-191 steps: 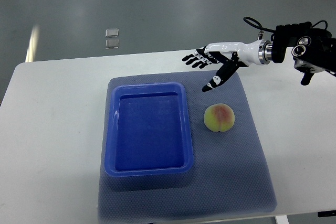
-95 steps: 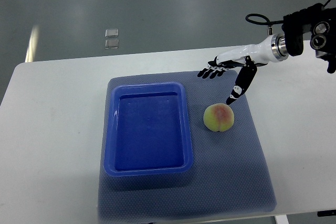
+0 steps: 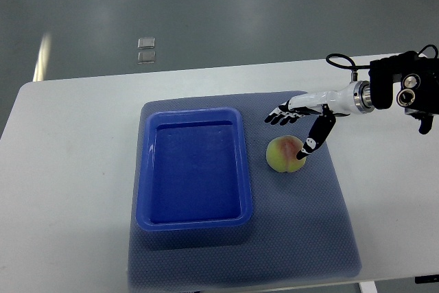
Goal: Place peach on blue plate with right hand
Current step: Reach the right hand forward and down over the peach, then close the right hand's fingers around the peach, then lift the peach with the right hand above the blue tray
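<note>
A yellow-green peach (image 3: pixel 284 154) with a red blush lies on the grey-blue mat (image 3: pixel 302 224), just right of the blue plate (image 3: pixel 194 168), a deep rectangular tray that holds nothing. My right hand (image 3: pixel 293 128) comes in from the right edge and hovers over the peach. Its fingers (image 3: pixel 278 116) are spread past the peach's far side. Its thumb (image 3: pixel 312 143) points down and touches the peach's right side. The hand holds nothing. My left arm does not show.
The mat lies on a white table (image 3: pixel 68 169). The table's far edge runs behind the mat, with grey floor beyond. Two small square marks (image 3: pixel 145 49) sit on the floor at the back.
My right hand has come down and toward me, from beyond the mat's far edge to just over the peach. Its thumb now touches the peach. The peach has not moved.
</note>
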Tool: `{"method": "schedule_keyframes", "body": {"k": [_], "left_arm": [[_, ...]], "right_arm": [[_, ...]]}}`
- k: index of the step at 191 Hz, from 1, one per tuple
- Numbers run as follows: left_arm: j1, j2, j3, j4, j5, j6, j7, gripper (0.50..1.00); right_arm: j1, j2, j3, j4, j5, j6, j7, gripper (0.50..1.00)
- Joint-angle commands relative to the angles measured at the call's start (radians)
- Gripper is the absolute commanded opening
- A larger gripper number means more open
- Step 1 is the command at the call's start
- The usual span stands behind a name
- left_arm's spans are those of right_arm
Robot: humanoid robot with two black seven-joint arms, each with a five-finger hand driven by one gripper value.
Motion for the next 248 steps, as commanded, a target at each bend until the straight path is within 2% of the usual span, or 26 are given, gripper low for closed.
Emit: {"method": "schedule_keyframes", "body": {"k": [1, 35, 47, 57, 60, 122, 123, 132, 141, 151, 152, 153, 154, 155, 156, 159, 160, 164, 183, 213, 225, 234, 235, 237, 248], "left_arm": [[0.0, 0.0, 0.001, 0.0, 0.0, 0.0, 0.0, 1.0], [0.0, 0.0, -0.001, 0.0, 0.0, 0.0, 0.0, 1.0], [0.0, 0.0, -0.001, 0.001, 0.0, 0.002, 0.0, 1.0], [0.0, 0.0, -0.001, 0.001, 0.0, 0.002, 0.0, 1.0], [0.0, 0.0, -0.001, 0.001, 0.0, 0.0, 0.0, 1.0], [0.0, 0.0, -0.001, 0.001, 0.0, 0.0, 0.0, 1.0], [0.0, 0.0, -0.001, 0.001, 0.0, 0.0, 0.0, 1.0], [0.0, 0.0, -0.001, 0.001, 0.0, 0.002, 0.0, 1.0], [0.0, 0.0, 0.001, 0.001, 0.0, 0.0, 0.0, 1.0], [0.0, 0.0, 0.001, 0.001, 0.0, 0.0, 0.0, 1.0], [0.0, 0.0, 0.001, 0.0, 0.0, 0.0, 0.0, 1.0], [0.0, 0.0, 0.001, 0.0, 0.0, 0.0, 0.0, 1.0], [0.0, 0.0, 0.001, 0.0, 0.0, 0.0, 0.0, 1.0], [0.0, 0.0, 0.001, 0.0, 0.0, 0.0, 0.0, 1.0], [0.0, 0.0, 0.001, 0.0, 0.0, 0.002, 0.0, 1.0], [0.0, 0.0, 0.001, 0.0, 0.0, 0.002, 0.0, 1.0], [0.0, 0.0, 0.001, 0.0, 0.0, 0.0, 0.0, 1.0], [0.0, 0.0, 0.001, 0.0, 0.0, 0.002, 0.0, 1.0], [0.0, 0.0, 0.001, 0.0, 0.0, 0.002, 0.0, 1.0], [0.0, 0.0, 0.001, 0.0, 0.0, 0.0, 0.0, 1.0], [0.0, 0.0, 0.001, 0.0, 0.0, 0.0, 0.0, 1.0], [0.0, 0.0, 0.001, 0.0, 0.0, 0.0, 0.0, 1.0], [0.0, 0.0, 0.001, 0.0, 0.0, 0.002, 0.0, 1.0], [0.0, 0.0, 0.001, 0.0, 0.0, 0.0, 0.0, 1.0], [0.0, 0.0, 0.001, 0.0, 0.0, 0.0, 0.0, 1.0]], "right_arm": [[-0.028, 0.008, 0.0, 0.0, -0.003, -0.036, 0.003, 0.928], [-0.057, 0.025, 0.0, -0.001, -0.004, -0.079, 0.005, 0.928], [-0.082, 0.034, 0.0, -0.005, -0.02, -0.122, 0.018, 0.926], [-0.082, 0.034, 0.0, -0.005, -0.02, -0.122, 0.018, 0.926], [-0.096, 0.039, 0.0, -0.006, -0.032, -0.148, 0.026, 0.926], [-0.148, 0.053, 0.0, -0.009, -0.05, -0.21, 0.046, 0.911], [-0.151, 0.053, 0.0, -0.009, -0.057, -0.216, 0.048, 0.891], [-0.154, 0.053, 0.0, -0.009, -0.057, -0.225, 0.048, 0.86], [-0.154, 0.054, 0.0, -0.009, -0.057, -0.237, 0.049, 0.803], [-0.154, 0.054, 0.0, -0.009, -0.057, -0.237, 0.049, 0.803], [-0.155, 0.054, 0.0, -0.009, -0.057, -0.242, 0.052, 0.722], [-0.155, 0.054, 0.0, -0.009, -0.057, -0.242, 0.052, 0.721], [-0.155, 0.054, 0.0, -0.009, -0.057, -0.242, 0.054, 0.695], [-0.155, 0.054, 0.0, -0.009, -0.057, -0.242, 0.054, 0.695], [-0.155, 0.054, 0.0, -0.009, -0.057, -0.242, 0.055, 0.668], [-0.155, 0.054, 0.0, -0.009, -0.057, -0.242, 0.055, 0.643], [-0.155, 0.056, 0.0, -0.009, -0.057, -0.242, 0.055, 0.619], [-0.155, 0.056, 0.0, -0.009, -0.057, -0.242, 0.057, 0.586], [-0.154, 0.054, 0.001, -0.009, -0.057, -0.244, 0.055, 0.501], [-0.139, 0.039, 0.007, 0.0, -0.054, -0.239, 0.055, 0.5], [-0.044, -0.024, 0.021, 0.041, -0.04, -0.21, 0.058, 0.5], [-0.043, -0.024, 0.021, 0.041, -0.04, -0.21, 0.058, 0.5], [0.011, -0.054, 0.027, 0.06, -0.032, -0.173, 0.058, 0.5], [0.024, -0.061, 0.03, 0.063, -0.029, -0.164, 0.06, 0.5], [0.056, -0.081, 0.037, 0.071, -0.017, -0.144, 0.06, 0.5]]}}
